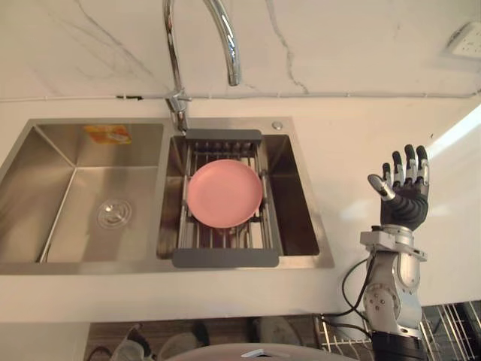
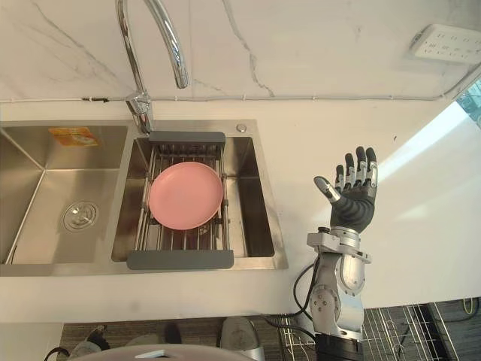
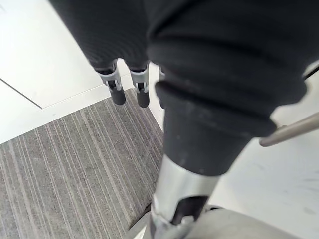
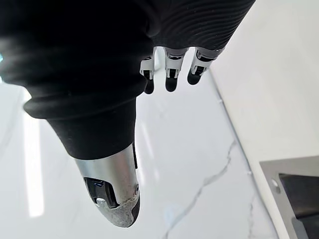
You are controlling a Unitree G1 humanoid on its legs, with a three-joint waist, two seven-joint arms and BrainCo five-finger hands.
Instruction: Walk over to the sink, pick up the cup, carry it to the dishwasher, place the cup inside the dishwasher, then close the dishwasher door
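Note:
A pink plate (image 1: 224,193) lies flat on a grey drying rack (image 1: 225,258) set across the right basin of the steel sink (image 1: 301,263). My right hand (image 1: 406,199) is raised over the white counter to the right of the sink, palm up, fingers straight and spread, holding nothing. In its wrist view the right hand's fingers (image 4: 171,74) point out over the marble surface. My left hand (image 3: 117,92) hangs low, its fingers straight and pointing at a striped grey floor.
The left basin (image 1: 90,195) holds just its drain. A tall chrome faucet (image 1: 225,37) arches over the rack. A wall socket (image 2: 445,43) sits at the back right. Below the counter edge, a wire dish rack (image 1: 451,323) and some shoes (image 1: 188,346) show.

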